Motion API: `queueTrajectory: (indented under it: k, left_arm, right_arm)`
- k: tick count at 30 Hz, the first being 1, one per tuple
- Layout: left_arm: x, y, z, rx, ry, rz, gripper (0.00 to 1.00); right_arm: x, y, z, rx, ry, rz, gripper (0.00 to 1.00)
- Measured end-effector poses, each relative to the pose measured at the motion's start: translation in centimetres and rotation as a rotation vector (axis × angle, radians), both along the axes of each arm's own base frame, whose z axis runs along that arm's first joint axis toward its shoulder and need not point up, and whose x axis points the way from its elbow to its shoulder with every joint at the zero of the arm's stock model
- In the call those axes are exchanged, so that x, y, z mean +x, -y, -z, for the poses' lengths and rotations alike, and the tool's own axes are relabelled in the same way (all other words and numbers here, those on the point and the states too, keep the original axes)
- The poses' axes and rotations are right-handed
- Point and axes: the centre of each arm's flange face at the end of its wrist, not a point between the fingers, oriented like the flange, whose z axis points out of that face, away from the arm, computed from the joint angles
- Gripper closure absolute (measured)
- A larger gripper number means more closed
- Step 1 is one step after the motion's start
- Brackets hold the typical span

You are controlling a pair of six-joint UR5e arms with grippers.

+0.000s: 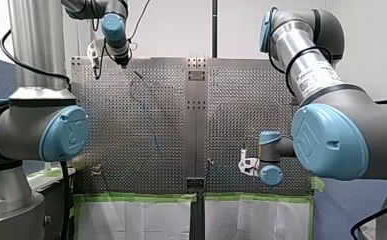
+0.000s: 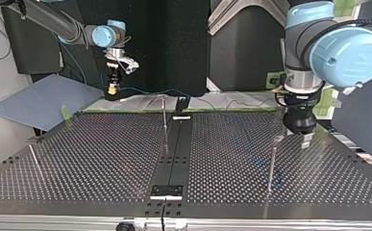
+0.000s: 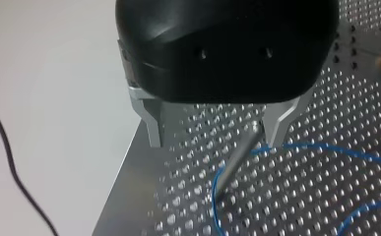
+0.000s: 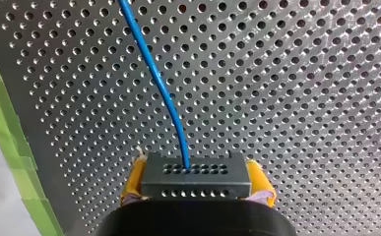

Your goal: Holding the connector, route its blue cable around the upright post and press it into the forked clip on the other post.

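On the perforated table [image 3: 286, 196], the blue cable [image 3: 326, 147] curved beside the upright post [image 3: 239, 150]. Your right gripper [image 4: 196, 192] clamped the connector [image 4: 196, 178] well apart from the post, for steering; your left gripper [image 3: 215, 141] was near the post, fingers wide.

Blue cable [image 4: 163, 93]; dark grey, perhaps black, connector [image 4: 196, 175]; yellow pads [image 4: 260, 179]; silver perforated table [image 4: 301, 73].

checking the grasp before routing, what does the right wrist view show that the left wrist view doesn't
Only the right wrist view: my right gripper shut on the connector, yellow pads at its sides, the blue cable leaving its face. Only the left wrist view: my left gripper open, metal fingers short of the upright post. Both: the blue cable over the perforated table.
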Motion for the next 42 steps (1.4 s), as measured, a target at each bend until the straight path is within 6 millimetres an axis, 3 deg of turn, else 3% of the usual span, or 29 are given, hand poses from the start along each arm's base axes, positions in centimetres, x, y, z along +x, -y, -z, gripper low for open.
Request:
queueTrajectory:
  k: [6, 12, 21, 32, 42]
  left_arm:
    - [-0.2, 1.3, -0.2, 0.004, 0.029, 0.070, 0.00]
    - [-0.5, 2.2, 1.2, 0.044, 0.034, 0.114, 0.00]
    - [-1.1, 3.2, 4.8, 0.107, 0.022, 0.125, 0.00]
    - [-1.4, 6.5, 12.6, 0.162, -0.059, 0.139, 0.00]
    - [0.4, 10.2, 13.2, 0.236, -0.009, 0.147, 0.00]
  right_arm:
    - [0.1, -0.1, 0.0, 0.001, 0.000, -0.003, 0.98]
    - [0.3, -0.2, 0.0, 0.000, 0.000, -0.006, 0.98]
    - [0.5, -0.3, 0.0, -0.002, 0.005, -0.018, 0.98]
    - [0.6, -0.4, 0.1, 0.004, 0.008, -0.030, 0.98]
    - [0.6, -0.4, 0.1, 0.006, 0.008, -0.030, 0.98]
